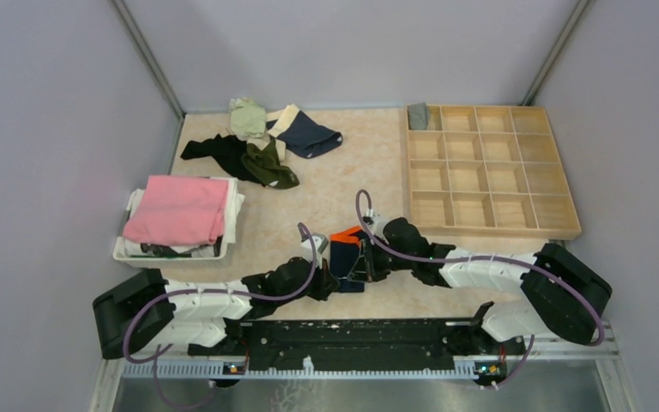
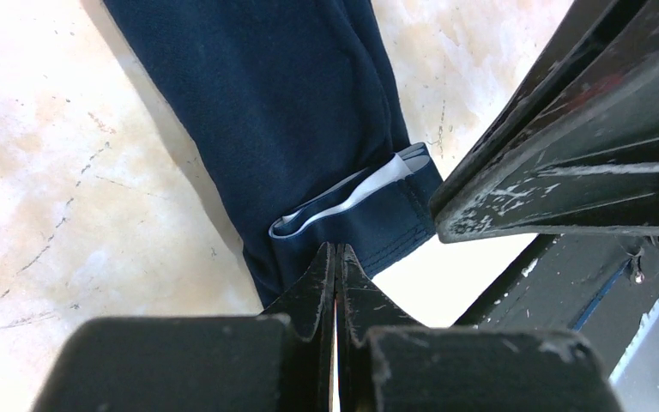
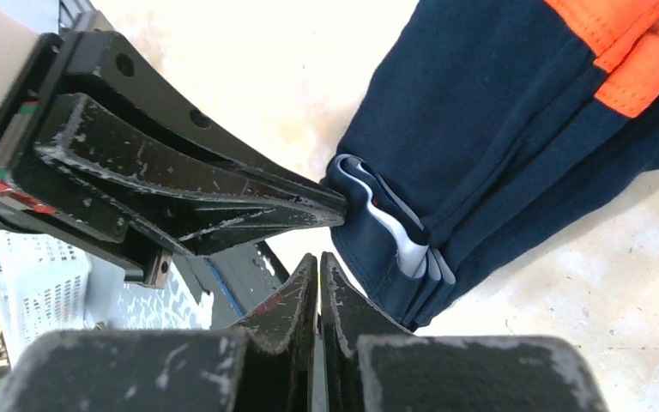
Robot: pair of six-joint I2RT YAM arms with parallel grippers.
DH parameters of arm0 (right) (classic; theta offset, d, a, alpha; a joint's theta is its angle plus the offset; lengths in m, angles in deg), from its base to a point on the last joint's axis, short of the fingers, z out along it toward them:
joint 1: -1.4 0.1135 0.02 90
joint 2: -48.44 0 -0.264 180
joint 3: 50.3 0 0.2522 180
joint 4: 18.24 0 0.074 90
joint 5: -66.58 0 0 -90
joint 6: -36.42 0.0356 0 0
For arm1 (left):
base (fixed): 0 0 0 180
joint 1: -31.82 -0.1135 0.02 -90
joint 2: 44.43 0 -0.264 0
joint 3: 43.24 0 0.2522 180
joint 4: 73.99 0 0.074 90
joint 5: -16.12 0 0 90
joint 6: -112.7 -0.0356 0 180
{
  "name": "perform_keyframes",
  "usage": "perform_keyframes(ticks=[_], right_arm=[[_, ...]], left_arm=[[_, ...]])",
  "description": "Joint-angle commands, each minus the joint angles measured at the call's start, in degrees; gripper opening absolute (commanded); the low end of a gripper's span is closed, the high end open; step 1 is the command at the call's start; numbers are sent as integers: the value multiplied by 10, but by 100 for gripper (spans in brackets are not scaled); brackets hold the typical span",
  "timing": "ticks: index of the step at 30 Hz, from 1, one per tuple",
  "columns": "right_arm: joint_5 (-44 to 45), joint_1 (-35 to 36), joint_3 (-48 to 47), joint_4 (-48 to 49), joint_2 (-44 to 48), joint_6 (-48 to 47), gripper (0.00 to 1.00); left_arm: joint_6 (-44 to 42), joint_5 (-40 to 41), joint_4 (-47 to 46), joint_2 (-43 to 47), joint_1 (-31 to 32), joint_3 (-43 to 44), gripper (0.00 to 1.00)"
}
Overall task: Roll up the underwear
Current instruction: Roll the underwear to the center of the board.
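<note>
Pale lilac walls (image 1: pixel 43 103) on three sides; beige mottled tabletop (image 1: pixel 343 184); even light.

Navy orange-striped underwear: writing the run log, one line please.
navy orange-striped fabric underwear, folded; left gripper shut at its edge; right gripper shut at its edge

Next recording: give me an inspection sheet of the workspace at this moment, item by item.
Surface: beige speckled table, with fine scuff marks in the wrist views.
Job's things: navy underwear with orange stripes, folded into a narrow strip between the grippers. Pile of unrolled underwear at the back. One grey roll in a far corner compartment of the wooden tray.
Clutter: white basket holding a folded pink cloth.
Grippers: left gripper and right gripper are both shut, tips at the strip's near end. Whether either pinches fabric is unclear.
Cables: purple cables loop above both wrists.
Surroundings: plain lilac walls; nothing else seen.
</note>
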Motion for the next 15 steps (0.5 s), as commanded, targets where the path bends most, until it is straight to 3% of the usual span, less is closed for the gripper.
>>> perform_keyframes(ticks=[1,8,15], right_arm=[[-20,-2,-2,15,-27,-13,2],[65,-2,-10,-62,-60,-16,0],[107,-2,-3,-77,-65,-13,0]], left_arm=[[-10,19,40,-19,-1,4,0],[-10,23,50,-15,-1,7,0],[-11,29,60,-6,-1,8,0]])
